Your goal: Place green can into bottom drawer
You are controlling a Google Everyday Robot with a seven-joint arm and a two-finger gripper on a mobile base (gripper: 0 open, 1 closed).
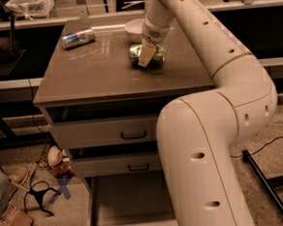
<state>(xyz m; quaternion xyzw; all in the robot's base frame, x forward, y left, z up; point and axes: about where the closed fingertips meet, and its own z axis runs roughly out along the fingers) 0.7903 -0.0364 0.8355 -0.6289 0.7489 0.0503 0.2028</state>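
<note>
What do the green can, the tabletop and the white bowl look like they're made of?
The green can is likely thin metal, given its shiny, glinting surface. The tabletop looks like laminate: smooth, brown, semi-glossy with soft reflections. The bowl is white, plastic or ceramic; I can't tell. The gripper is at the can on the tabletop.

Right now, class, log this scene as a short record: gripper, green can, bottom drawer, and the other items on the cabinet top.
green can: lying on its side on the cabinet top, back right
gripper: down at the green can
bottom drawer: pulled open, floor bare
silver-and-blue can: on its side, back left of the top
bowl: white, just behind the gripper
task: can not yet in the drawer
</note>
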